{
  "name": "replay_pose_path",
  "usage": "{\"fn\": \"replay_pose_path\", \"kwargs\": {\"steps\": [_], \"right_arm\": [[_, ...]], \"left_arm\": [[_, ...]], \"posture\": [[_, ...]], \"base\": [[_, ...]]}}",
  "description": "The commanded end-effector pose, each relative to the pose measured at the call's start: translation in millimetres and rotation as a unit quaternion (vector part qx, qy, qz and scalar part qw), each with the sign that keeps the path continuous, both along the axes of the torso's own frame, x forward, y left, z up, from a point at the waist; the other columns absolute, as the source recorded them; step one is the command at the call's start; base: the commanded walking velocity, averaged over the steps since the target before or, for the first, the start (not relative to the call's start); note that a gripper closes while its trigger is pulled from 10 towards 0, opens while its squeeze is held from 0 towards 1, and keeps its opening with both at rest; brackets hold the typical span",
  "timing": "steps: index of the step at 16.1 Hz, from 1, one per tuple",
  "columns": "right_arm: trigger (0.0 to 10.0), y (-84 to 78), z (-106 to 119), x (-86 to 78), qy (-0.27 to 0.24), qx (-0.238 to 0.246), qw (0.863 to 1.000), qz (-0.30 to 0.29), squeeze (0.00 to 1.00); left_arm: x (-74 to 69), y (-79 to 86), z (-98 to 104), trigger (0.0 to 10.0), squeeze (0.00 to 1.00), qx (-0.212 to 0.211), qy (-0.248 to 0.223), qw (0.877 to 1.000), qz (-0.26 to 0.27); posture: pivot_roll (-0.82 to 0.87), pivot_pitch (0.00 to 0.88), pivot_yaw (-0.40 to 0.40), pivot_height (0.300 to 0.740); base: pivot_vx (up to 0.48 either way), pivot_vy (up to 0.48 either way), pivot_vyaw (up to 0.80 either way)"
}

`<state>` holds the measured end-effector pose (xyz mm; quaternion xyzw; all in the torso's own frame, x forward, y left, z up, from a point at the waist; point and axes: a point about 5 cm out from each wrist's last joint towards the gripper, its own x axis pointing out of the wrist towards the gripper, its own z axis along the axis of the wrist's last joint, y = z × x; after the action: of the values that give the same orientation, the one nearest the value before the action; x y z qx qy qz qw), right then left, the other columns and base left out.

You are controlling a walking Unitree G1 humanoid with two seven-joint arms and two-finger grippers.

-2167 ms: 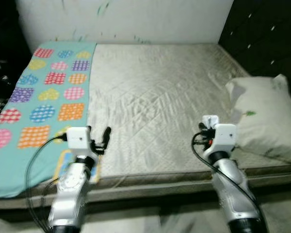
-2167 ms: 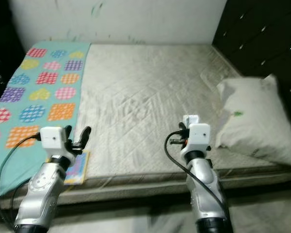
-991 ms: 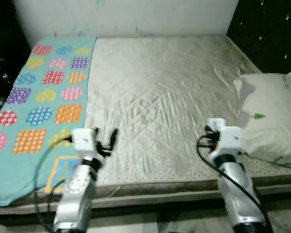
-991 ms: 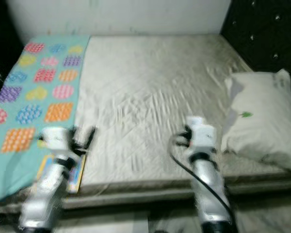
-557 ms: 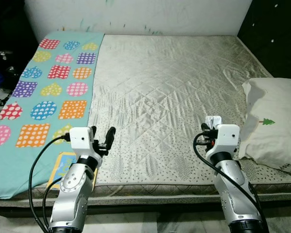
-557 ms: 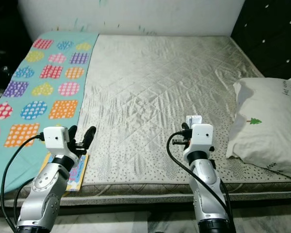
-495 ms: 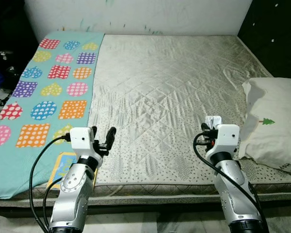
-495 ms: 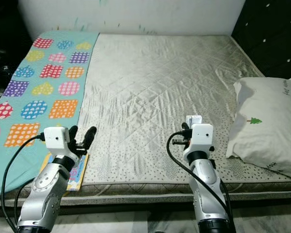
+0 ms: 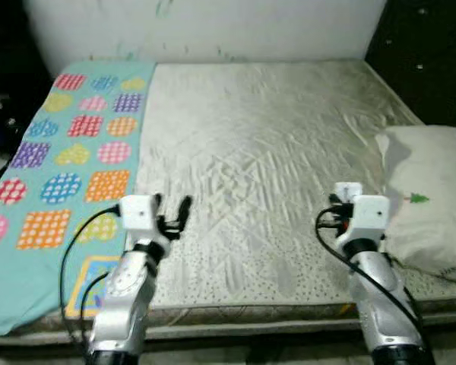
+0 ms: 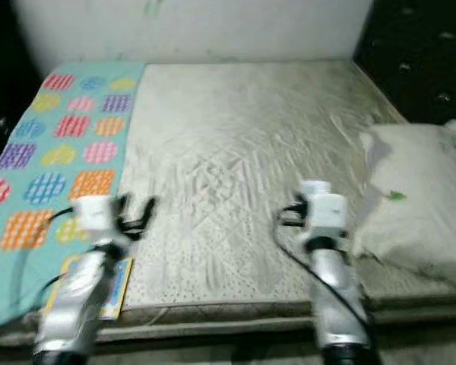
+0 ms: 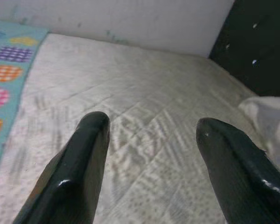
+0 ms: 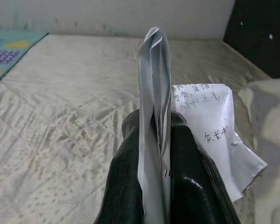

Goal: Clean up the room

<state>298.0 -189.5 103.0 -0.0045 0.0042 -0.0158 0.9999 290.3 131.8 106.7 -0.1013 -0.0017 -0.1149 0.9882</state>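
A wide bed with a pale quilted mattress (image 9: 258,152) lay before the robot, and both silver arms reached out over its near edge. The left arm rose from below the near edge of the mattress, bent forward at the wrist, and its left gripper (image 9: 172,214) hovered well above the mattress surface with the two black fingers (image 11: 79,172) spread well apart and nothing between them. The right arm rose the same way further along the near edge, toward the pillow, with a black cable looping beside it. The right gripper (image 12: 163,140) had its fingers pressed together, clamped on a folded sheet of white paper (image 12: 155,88) that stood upright on edge between them; a loose flap of the paper (image 12: 210,130) bearing handwritten characters bent out to one side. From the head camera the paper showed as a small white tab (image 9: 346,189) above the white wrist housing. A white pillow (image 9: 429,205) with a small green tree print lay on the mattress just beside the right gripper, on the side away from the left arm. A teal blanket (image 9: 61,160) patterned with coloured dotted hearts and squares covered the strip of mattress beyond the left arm. A colourful book (image 10: 110,285) lay at the mattress's near edge, partly under the left arm. A white wall (image 9: 213,26) ran behind the mattress, with a dark tufted panel (image 9: 433,53) at the pillow end.
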Motion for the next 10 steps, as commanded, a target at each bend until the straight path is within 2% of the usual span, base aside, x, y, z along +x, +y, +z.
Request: {"fn": "replay_pose_path", "kwargs": {"steps": [1, 7, 10], "right_arm": [[10.0, 11.8, 0.5, 2.2, -0.001, 0.007, 1.000, 0.014, 0.00], [10.0, 10.8, 0.3, 2.7, -0.001, 0.006, 1.000, 0.013, 0.00], [10.0, 11.3, 0.6, 2.5, -0.002, 0.004, 1.000, 0.014, 0.00]], "left_arm": [[-4.3, 16.3, -11.3, 10.0, 0.00, 0.014, 0.025, 0.999, 0.028], [-2.8, 16.3, -11.6, 10.0, 0.00, 0.006, 0.026, 0.999, 0.026], [-2.8, 16.3, -11.2, 10.0, 0.00, 0.003, 0.025, 0.999, 0.026]], "posture": [[-0.14, 0.097, -0.012, 0.740], [-0.15, 0.096, -0.013, 0.740], [-0.15, 0.096, -0.013, 0.740]], "base": [[0.000, 0.000, 0.00], [0.000, 0.000, 0.00], [0.000, 0.300, 0.00]]}}
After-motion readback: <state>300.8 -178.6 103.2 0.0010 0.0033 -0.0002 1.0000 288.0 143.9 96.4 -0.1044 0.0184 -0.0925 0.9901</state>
